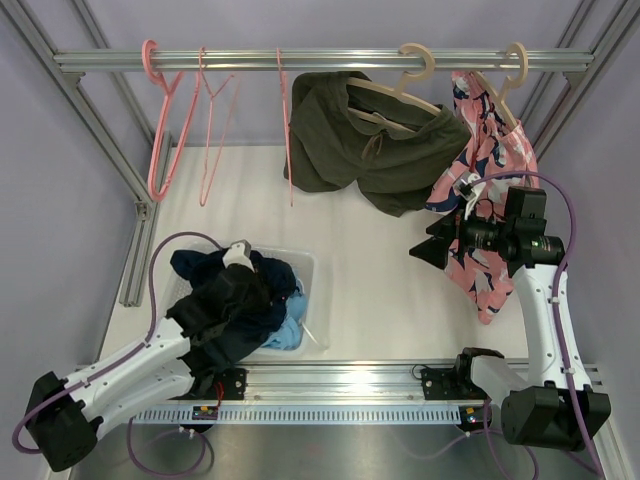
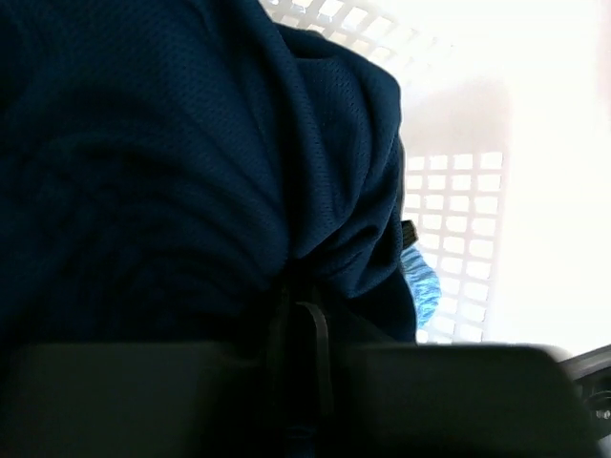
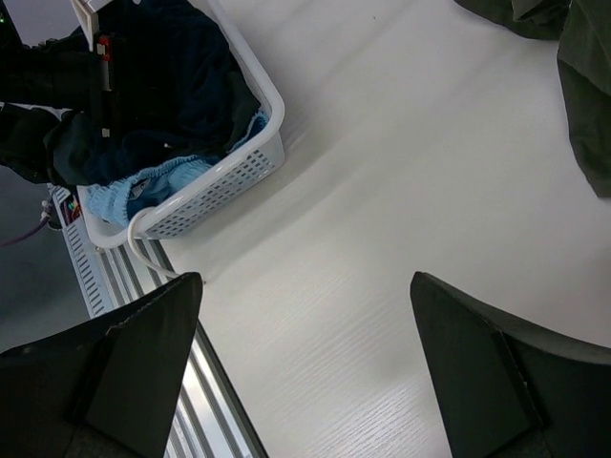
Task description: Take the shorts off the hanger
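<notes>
Deep navy shorts (image 1: 212, 270) lie piled in the white basket (image 1: 308, 262), over a light sky-blue pair (image 1: 288, 332). My left gripper (image 1: 236, 296) is down in that pile. In the left wrist view its fingers (image 2: 304, 315) stand almost together, with folds of the navy fabric (image 2: 191, 143) gathered between them and a bit of sky-blue cloth (image 2: 420, 286) beside them. My right gripper (image 1: 426, 250) hovers open above bare table, in front of the pink patterned pair; its fingers (image 3: 143, 353) hold nothing. The right wrist view also shows the basket (image 3: 239, 172) with both pairs.
Three empty pink hangers (image 1: 160, 120) hang at the rail's left. Olive-green shorts (image 1: 380, 145) and a pink patterned pair (image 1: 487, 200) hang on wooden hangers at the right. Metal frame posts stand on both sides, and a slotted rail (image 1: 330, 380) runs along the near edge.
</notes>
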